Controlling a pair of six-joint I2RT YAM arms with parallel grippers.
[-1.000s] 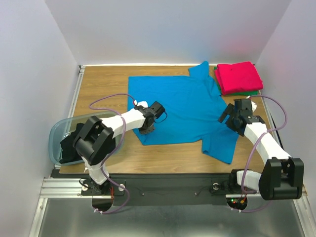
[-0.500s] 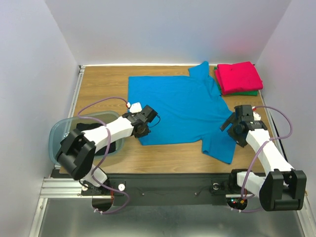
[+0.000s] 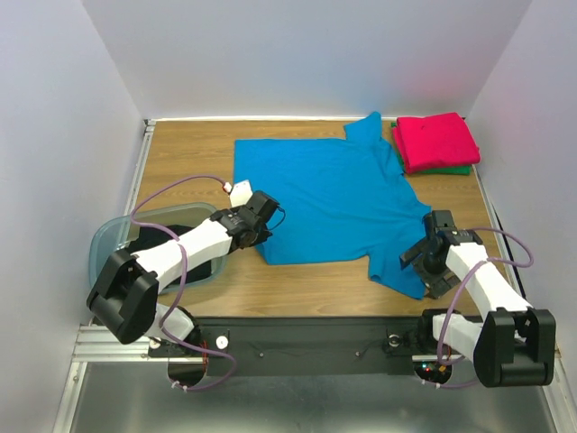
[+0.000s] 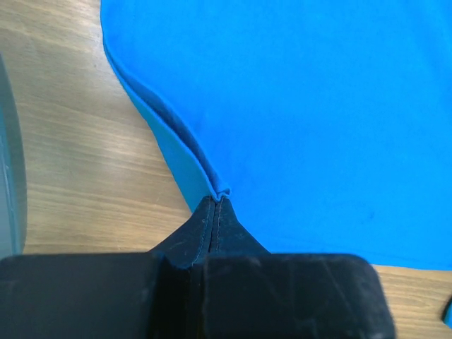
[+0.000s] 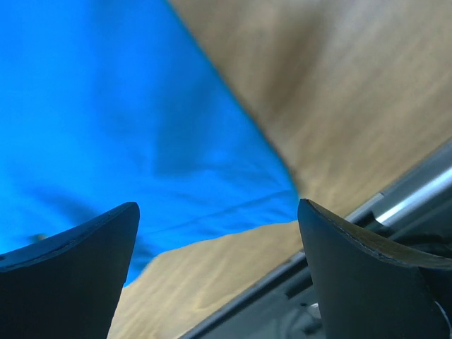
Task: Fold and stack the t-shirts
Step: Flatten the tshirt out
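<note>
The bright blue t-shirt (image 3: 329, 194) lies spread on the wooden table. My left gripper (image 3: 262, 231) is shut on its near left hem edge (image 4: 220, 189), which bunches between the closed jaws. My right gripper (image 3: 424, 266) is open above the shirt's near right sleeve (image 5: 141, 127), holding nothing. The red-pink t-shirt (image 3: 435, 140) lies folded on the folded green one (image 3: 460, 170) at the far right corner. The black t-shirt (image 3: 158, 244) lies in the plastic bin (image 3: 101, 253) at the left.
The table's near edge and a black metal rail (image 3: 315, 329) run below the shirt, also showing in the right wrist view (image 5: 395, 205). The bin's rim (image 4: 8, 162) shows at the left of the left wrist view. White walls enclose the table.
My left gripper has risen a little and closed on the shirt's hem. My right gripper has moved nearer, down over the near right sleeve, still open.
</note>
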